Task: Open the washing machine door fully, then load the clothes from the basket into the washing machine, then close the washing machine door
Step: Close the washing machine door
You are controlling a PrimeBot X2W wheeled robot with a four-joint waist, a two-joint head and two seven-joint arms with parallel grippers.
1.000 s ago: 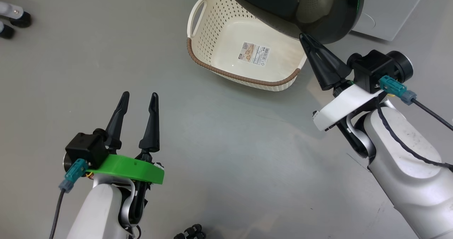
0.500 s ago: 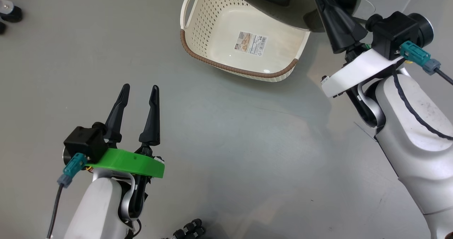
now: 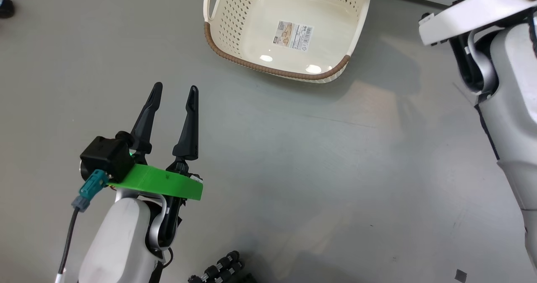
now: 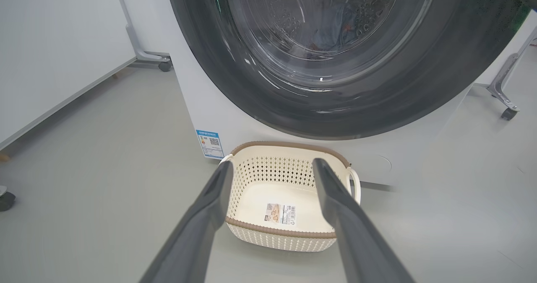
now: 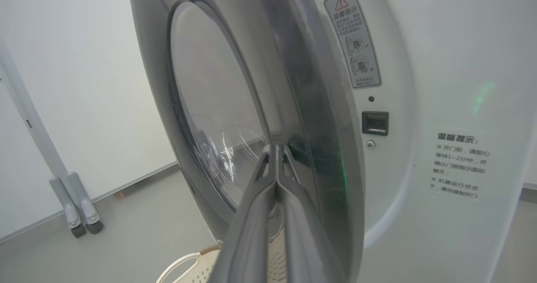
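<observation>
Pointing my right gripper [image 5: 276,149], jaws pinched together, at the door [image 5: 209,107] at twelve o'clock; my left gripper [image 4: 272,163] gapes empty, basket [image 4: 281,232] at twelve o'clock

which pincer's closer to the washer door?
Right. The right pincer, shut, tips at the edge of the washing machine door; left pincer, open, hangs back with the basket between.

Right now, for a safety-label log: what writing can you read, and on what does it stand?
"温馨提示": tops the warning sticker on the washing machine front; rest too small.
"温馨提示:": heads the grey notice beside it; lines below blurred.
Blue label at the machine's lower corner: too small.
Sticker on the basket floor: too small.
</observation>
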